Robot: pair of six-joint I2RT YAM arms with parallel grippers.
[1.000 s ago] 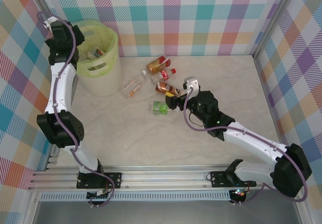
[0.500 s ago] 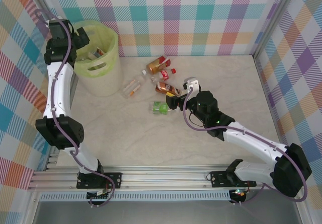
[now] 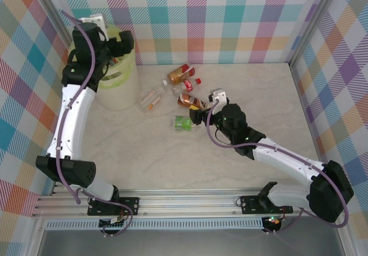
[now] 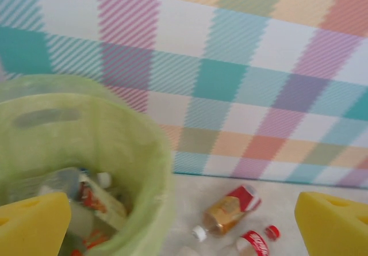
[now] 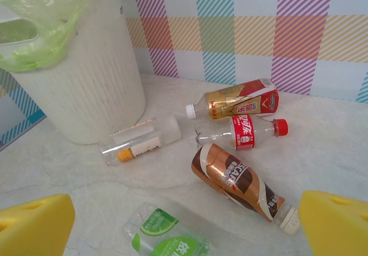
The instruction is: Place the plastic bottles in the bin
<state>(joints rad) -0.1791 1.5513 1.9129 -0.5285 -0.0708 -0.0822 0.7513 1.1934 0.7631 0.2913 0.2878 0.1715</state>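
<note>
The plastic bottles look glossy, the bin ribbed, the table smooth matt.

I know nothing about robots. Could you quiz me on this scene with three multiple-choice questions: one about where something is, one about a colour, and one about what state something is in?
1. Where on the table does the bin stand?
A) far-left corner
B) far-right corner
C) between the two arm bases

2. What colour is the label of the bottle nearest the right tool?
A) blue
B) green
C) purple

3. How is the right tool?
A) shut on a bottle
B) shut on the bin's rim
C) open, holding nothing

Answers:
1 A: the overhead view shows it against the back wall at the left.
2 B: the green-labelled bottle lies just before the tool.
3 C: its yellow fingers stand wide apart, gripping nothing.
</note>
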